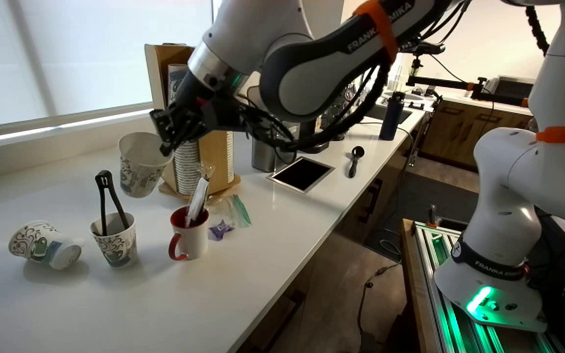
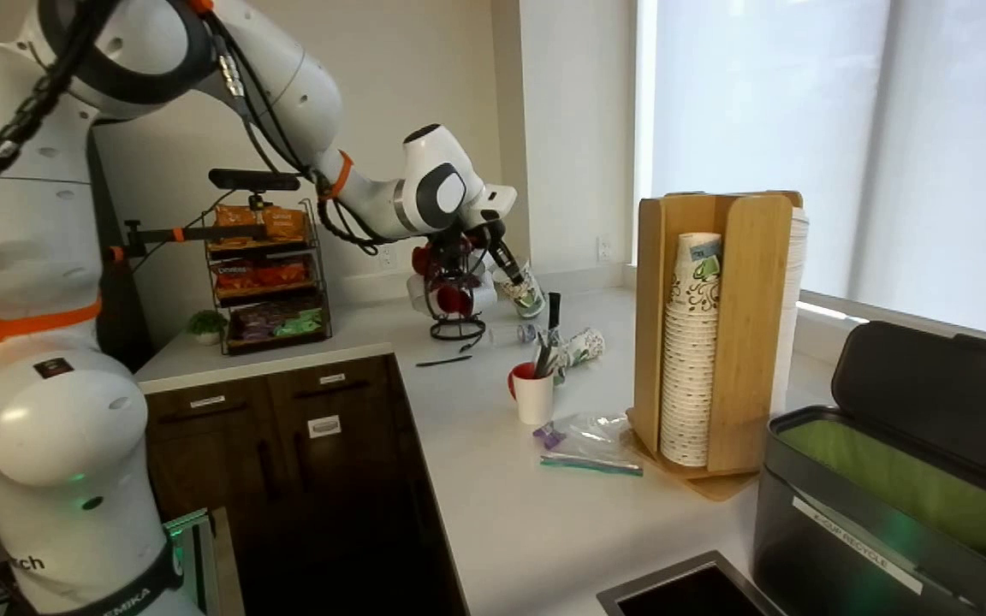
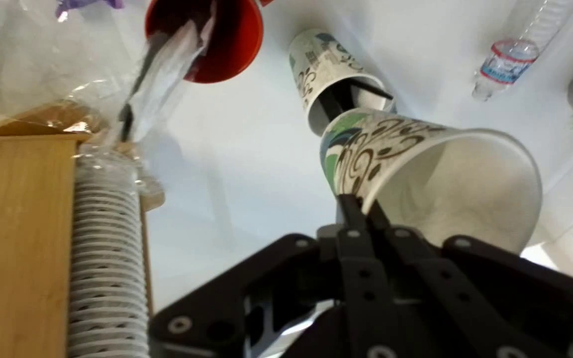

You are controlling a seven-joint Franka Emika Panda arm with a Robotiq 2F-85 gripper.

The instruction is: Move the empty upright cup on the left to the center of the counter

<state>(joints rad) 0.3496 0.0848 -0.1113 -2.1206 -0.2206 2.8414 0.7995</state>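
Note:
The cup point(image 1: 140, 169) is pale with printed swirls and tapers to its base. It hangs slightly tilted, mouth up, above the white counter point(image 1: 253, 279). My gripper point(image 1: 166, 142) is shut on its rim, with one finger inside and one outside. The cup also shows in the other exterior view point(image 2: 524, 293), partly behind the gripper point(image 2: 510, 272). In the wrist view the cup point(image 3: 386, 144) looks empty, and the gripper point(image 3: 363, 211) pinches its near rim. The counter point(image 2: 493, 496) runs below.
A cup with a black tool point(image 1: 118, 247) stands beside a cup lying on its side point(image 1: 42, 245). A red-lined mug point(image 1: 194, 242) holds wrapped items. A wooden cup rack point(image 2: 754, 342) stands near a plastic bag point(image 2: 591, 441). A clear bottle point(image 3: 510, 62) lies on the counter.

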